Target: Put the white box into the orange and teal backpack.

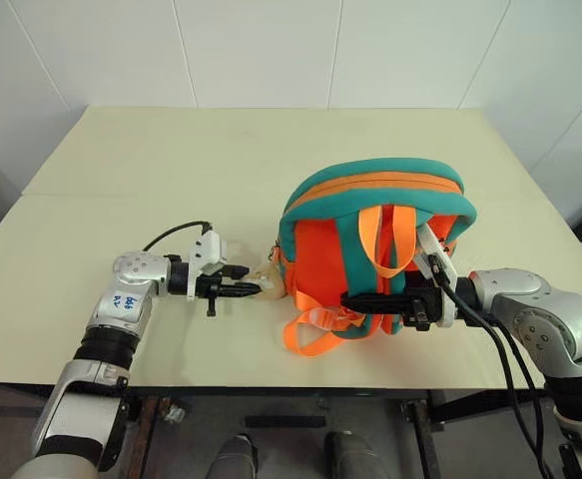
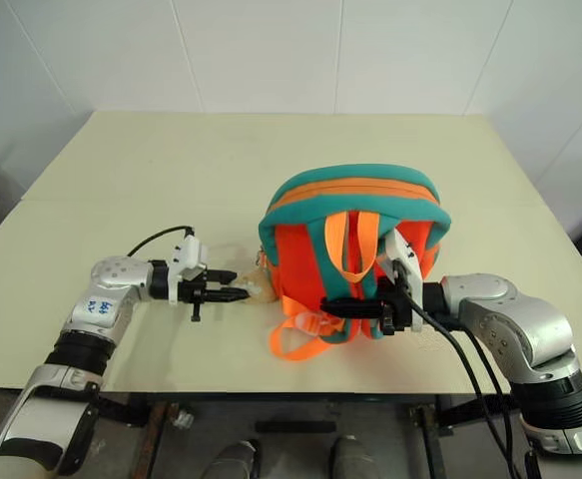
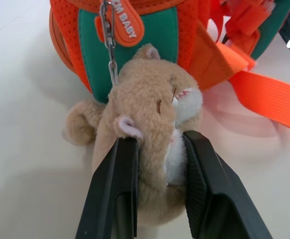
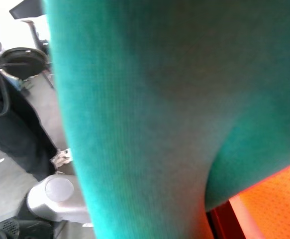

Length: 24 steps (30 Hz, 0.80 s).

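The orange and teal backpack looks like soft matt cloth: the teal edging is a finely ribbed knit, the orange panels an open mesh weave. Its straps are flat woven webbing with a slight sheen. A small metal chain hangs beside a smooth rubbery orange tag. The plush animal head is fuzzy tan pile with a white muzzle. The left gripper has matt black plastic fingers with ridged inner faces. The counter is smooth, matt, pale cream.
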### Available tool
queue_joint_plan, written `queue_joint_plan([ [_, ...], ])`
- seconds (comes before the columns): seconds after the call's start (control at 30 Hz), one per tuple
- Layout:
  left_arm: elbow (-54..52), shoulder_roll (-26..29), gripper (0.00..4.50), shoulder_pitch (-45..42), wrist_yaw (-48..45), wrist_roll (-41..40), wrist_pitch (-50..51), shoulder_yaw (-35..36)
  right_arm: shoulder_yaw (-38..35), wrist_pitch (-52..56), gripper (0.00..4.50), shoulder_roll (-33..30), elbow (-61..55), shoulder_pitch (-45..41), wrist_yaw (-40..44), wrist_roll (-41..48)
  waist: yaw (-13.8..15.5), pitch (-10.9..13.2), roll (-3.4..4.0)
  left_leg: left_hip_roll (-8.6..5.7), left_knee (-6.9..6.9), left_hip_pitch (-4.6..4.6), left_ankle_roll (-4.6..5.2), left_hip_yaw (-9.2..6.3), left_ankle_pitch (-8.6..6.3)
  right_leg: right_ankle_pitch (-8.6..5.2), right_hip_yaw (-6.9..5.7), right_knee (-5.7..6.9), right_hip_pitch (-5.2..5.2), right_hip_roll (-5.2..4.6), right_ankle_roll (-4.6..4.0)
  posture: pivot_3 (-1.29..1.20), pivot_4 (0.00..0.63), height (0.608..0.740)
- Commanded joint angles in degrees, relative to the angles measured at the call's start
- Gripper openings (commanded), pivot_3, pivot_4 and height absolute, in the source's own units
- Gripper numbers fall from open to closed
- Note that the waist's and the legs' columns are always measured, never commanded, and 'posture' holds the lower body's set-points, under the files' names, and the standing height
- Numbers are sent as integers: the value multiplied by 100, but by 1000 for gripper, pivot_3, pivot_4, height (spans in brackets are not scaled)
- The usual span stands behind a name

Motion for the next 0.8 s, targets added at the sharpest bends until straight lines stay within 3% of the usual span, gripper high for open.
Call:
queue_joint_plan([
  [0.03,-466,119,1066,308,-42,-153,336,68,-563,-434,690,175,-16,96,-351,-50,-13,0,0,0,0,1,0,0,-1,0,0,0,0,0,0,0,150,740],
  [0.07,-672,112,1066,322,76,-358,629,238,-710,-467,977,145,-38,143,-330,13,-14,0,1,0,-2,1,1,0,-1,0,0,0,0,0,0,0,150,740],
  [0.17,-1416,246,1818,504,255,-935,1381,688,-1096,-453,2022,-168,-91,417,-328,-43,-17,1,1,1,-2,-3,1,-2,-1,0,-2,0,-2,0,0,0,150,740],
  [0.4,-2491,1028,4069,1411,275,-1268,2056,1175,-1851,-738,4378,-759,-97,1071,-93,-144,-37,2,0,4,-7,3,5,2,-7,-5,-2,-3,-2,-1,-7,0,150,740],
  [0.43,-2504,1094,4421,1426,289,-1285,2077,1227,-1986,-710,4500,-784,-92,1139,-84,-52,-31,2,0,4,-6,3,5,2,-7,-5,-2,-3,-1,0,-8,0,150,740],
  [0.47,-2474,1165,4465,1419,267,-1266,2044,1255,-2109,-754,4500,-843,-73,1272,6,-42,-29,2,0,4,-6,4,5,2,-7,-6,-3,-5,-1,0,-10,0,150,740],
  [0.6,-2359,1244,4465,1357,264,-1237,1963,1270,-2191,-1016,4500,-940,6,1493,136,-225,-17,2,0,5,-5,3,8,3,-5,-35,-3,-30,11,-1,-73,0,150,740],
  [0.8,-2696,1295,4465,1197,278,-1356,1970,1363,-2338,-2587,4500,-958,1001,1784,228,-1252,-17,3,-1,1,-4,1,9,9,-6,-25,-2,-40,16,-5,-54,0,150,740],
])
